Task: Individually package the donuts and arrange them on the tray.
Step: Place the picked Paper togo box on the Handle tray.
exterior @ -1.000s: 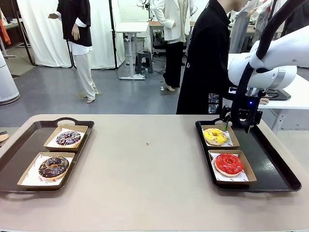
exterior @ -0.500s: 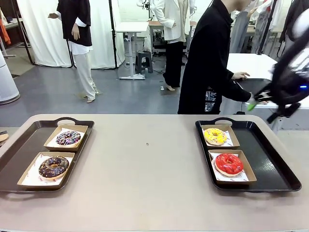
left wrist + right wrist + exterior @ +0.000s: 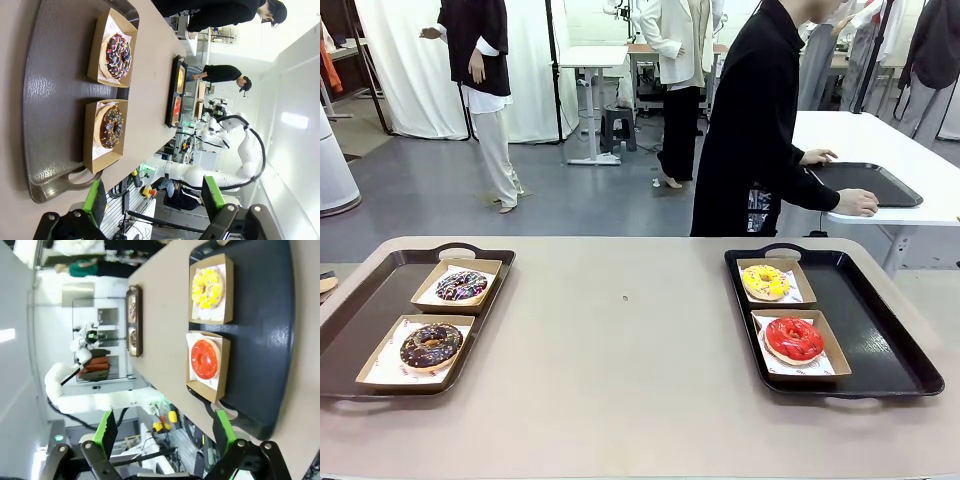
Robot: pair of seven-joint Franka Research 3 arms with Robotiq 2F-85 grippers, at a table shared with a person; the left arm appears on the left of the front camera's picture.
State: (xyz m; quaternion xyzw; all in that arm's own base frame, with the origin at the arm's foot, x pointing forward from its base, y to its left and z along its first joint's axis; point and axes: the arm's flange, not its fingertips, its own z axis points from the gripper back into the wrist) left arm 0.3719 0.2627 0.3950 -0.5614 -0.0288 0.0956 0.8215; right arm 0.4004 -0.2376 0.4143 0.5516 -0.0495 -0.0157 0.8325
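Observation:
Each donut lies in its own shallow cardboard box. In the front view a chocolate donut [image 3: 431,344] and a dark sprinkled donut [image 3: 462,285] rest on the left tray [image 3: 360,300]. A yellow donut [image 3: 765,281] and a red donut [image 3: 793,338] rest on the right tray [image 3: 880,340]. My left gripper [image 3: 153,195] hangs open, off the near end of its tray [image 3: 55,100], holding nothing. My right gripper [image 3: 165,429] is open too, well back from the red donut [image 3: 205,359] and yellow donut [image 3: 209,287], which lie ahead of it.
A person in black [image 3: 750,130] stands beyond the table's far edge, hands on a white side table that carries another dark tray [image 3: 865,182]. Bare beige tabletop [image 3: 620,340] stretches between the two trays.
My right arm, which hung over the yellow donut's box a second ago, has swung away to the right and left the front view. The donuts and boxes have not moved.

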